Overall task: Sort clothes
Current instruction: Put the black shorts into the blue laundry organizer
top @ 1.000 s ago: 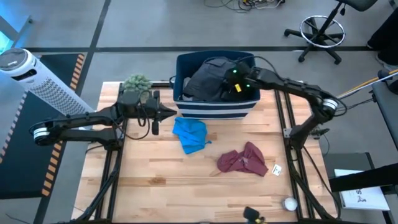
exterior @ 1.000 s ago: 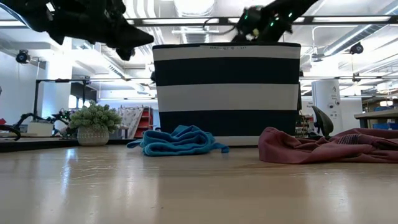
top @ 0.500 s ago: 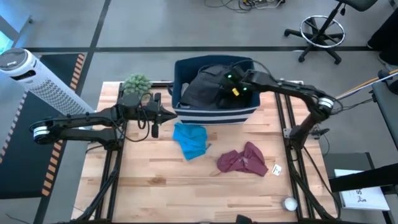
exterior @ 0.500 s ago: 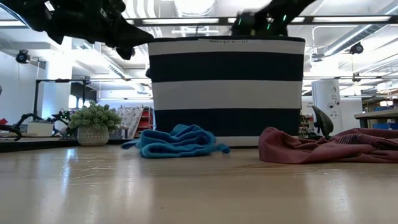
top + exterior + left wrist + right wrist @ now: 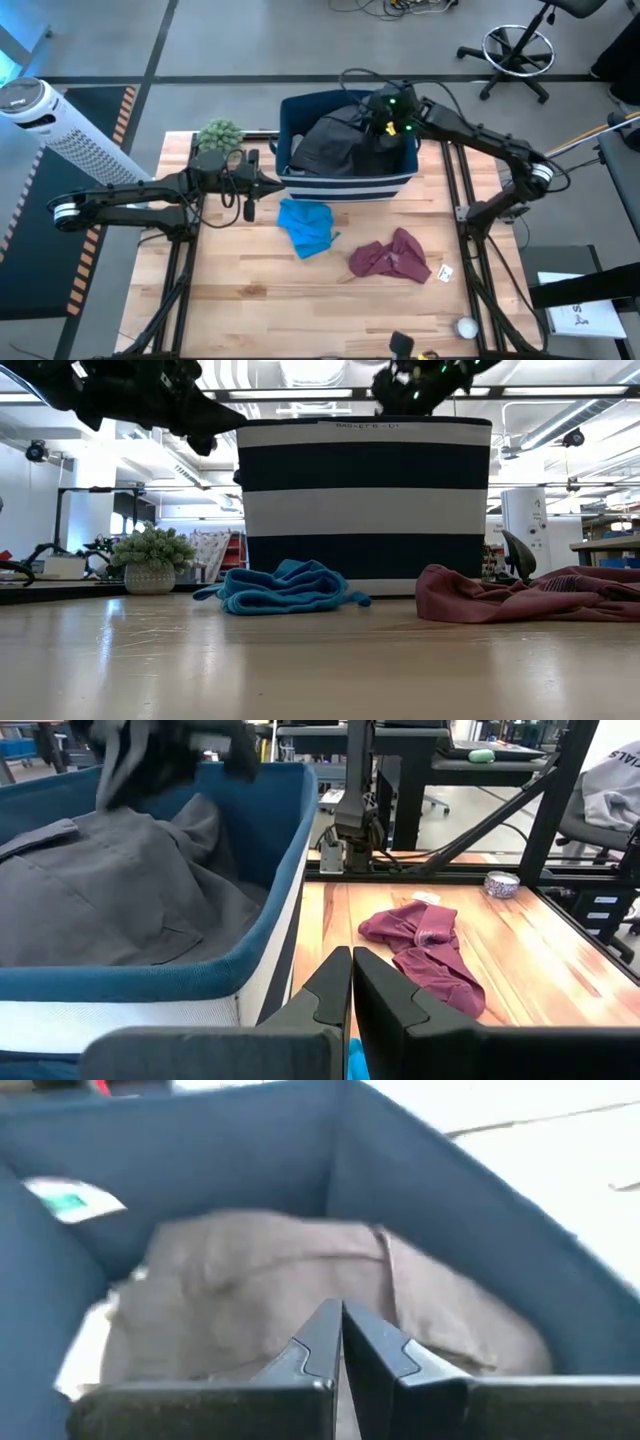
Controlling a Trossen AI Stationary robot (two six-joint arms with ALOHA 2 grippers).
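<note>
From above, the right gripper (image 5: 385,112) hung over the striped bin (image 5: 345,180), rising above the dark grey garment (image 5: 325,145). Its wrist view showed fingers pressed together; whether cloth was pinched, I cannot tell. The left gripper (image 5: 350,990), closed and empty, waited beside the bin. Next: opening the right gripper.

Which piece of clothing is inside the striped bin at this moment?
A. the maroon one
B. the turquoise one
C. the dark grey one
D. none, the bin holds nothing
C: the dark grey garment lies inside the bin, with the right gripper over it, while the turquoise garment and the maroon garment lie on the table in front of the bin.
</note>
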